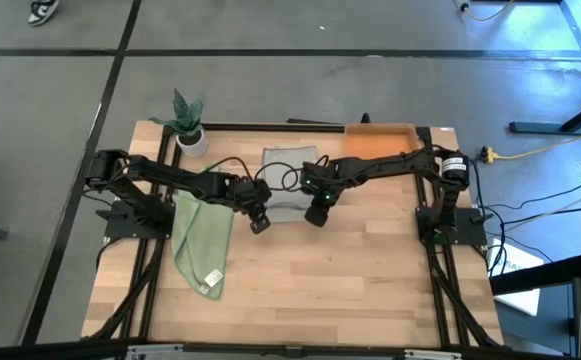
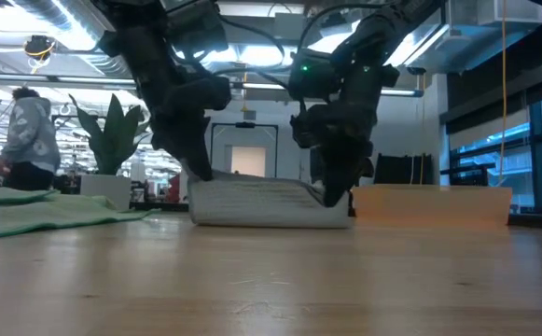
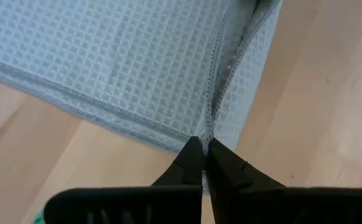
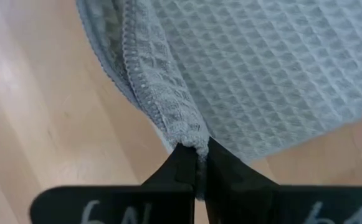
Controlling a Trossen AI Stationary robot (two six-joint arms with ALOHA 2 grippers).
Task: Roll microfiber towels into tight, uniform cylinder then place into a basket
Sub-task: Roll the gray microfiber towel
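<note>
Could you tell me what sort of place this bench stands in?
Probably an open workshop or lab hall: a grey concrete floor with cables, ceiling ducts and strip lights, and a person at benches behind the wooden table.

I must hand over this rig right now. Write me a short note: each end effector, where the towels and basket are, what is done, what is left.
Left end effector: shut on the grey towel, pinching an edge at its near side.
Right end effector: shut on the grey towel, pinching a bunched hem at its near side.
Grey towel: folded, at table centre-back, not yet a cylinder.
Green towel: spread flat on the left side, untouched.
Basket: at the back right, with no towel in it.
Done: both edges gripped.
Left: roll the grey towel, put it in the basket, then the green one.
</note>
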